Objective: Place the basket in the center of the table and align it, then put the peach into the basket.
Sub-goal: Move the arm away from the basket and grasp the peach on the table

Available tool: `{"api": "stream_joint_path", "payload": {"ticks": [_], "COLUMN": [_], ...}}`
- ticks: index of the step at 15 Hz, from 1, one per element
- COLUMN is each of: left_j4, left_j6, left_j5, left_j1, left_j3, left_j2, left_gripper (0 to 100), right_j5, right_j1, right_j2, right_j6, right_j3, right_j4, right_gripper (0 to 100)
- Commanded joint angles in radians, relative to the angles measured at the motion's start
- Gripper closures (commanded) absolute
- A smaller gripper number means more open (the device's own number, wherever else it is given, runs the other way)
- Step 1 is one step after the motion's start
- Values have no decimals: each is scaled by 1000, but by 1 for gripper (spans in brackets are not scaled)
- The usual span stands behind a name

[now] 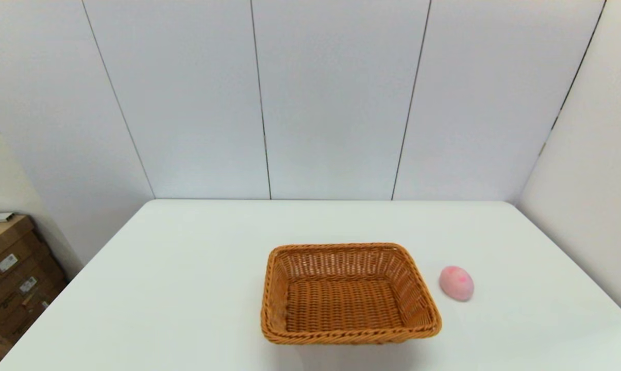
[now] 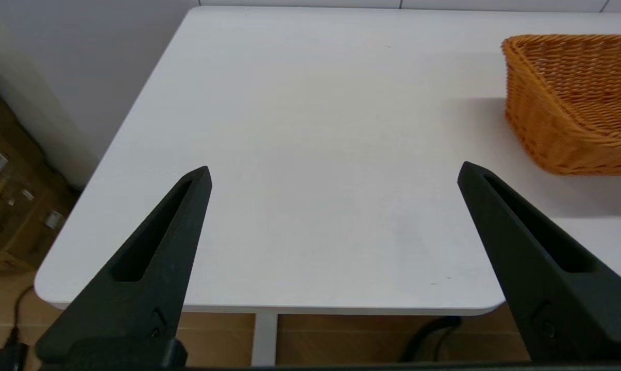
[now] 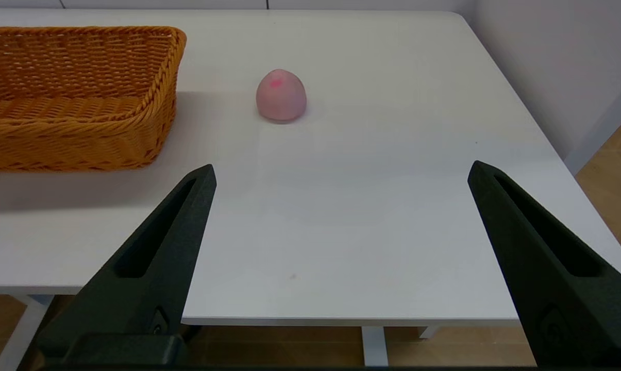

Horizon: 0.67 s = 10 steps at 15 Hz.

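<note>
Right tool [image 3: 341,172] hangs back at the near edge of the tabletop [image 3: 341,221], fingers spread wide, nothing between them; neither arm shows in the head view, so both look parked off the near edge. Left tool [image 2: 333,172] is the same on its side, fingers wide apart and empty, over bare tabletop near the left front corner. From the right tool the peach [image 3: 281,96] lies ahead and a bit toward the basket side, well apart from the fingertips, sitting free on the tabletop, blunt end down as seen from that wrist. In the head view the peach [image 1: 456,283] is just beside the right wall of the basket [image 1: 349,293], a small gap between them, not touching. The basket sits empty toward the near middle of the tabletop [image 1: 186,268], slightly right of the midline, long axis running left to right, its rim skewed a little against the tabletop edges. From the left tool the basket [image 2: 573,103] lies ahead and off to the right, only its left end in that wrist view; from the right tool its right end [image 3: 78,98] is ahead and to the left. Judgement: basket step is not done yet, since it still needs a small nudge left and squaring; either arm reaches a short wall, left tool nearer the left end. Peach is clearly the right arm's job: same side, open path, and the short hop left into the basket crosses only the right rim.
</note>
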Motion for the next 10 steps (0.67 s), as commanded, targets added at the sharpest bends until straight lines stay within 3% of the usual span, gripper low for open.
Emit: {"api": "stream_joint_path", "payload": {"ticks": [1, 5, 10], "left_j4": [-3, -5, -5], "left_j6": [3, -6, -3], "left_j5": [24, 27, 24], "left_j1": [2, 2, 2], "left_j3": [37, 37, 37], "left_j2": [-80, -80, -80], "left_gripper": [0, 0, 0], "right_j5": [-6, -9, -54], "right_j1": [-1, 3, 114], "right_j2": [426, 1063, 1554], "right_j6": [98, 106, 135], "right_j3": [-376, -735, -868], "right_j4": [0, 20, -3], "right_gripper": [0, 0, 0]}}
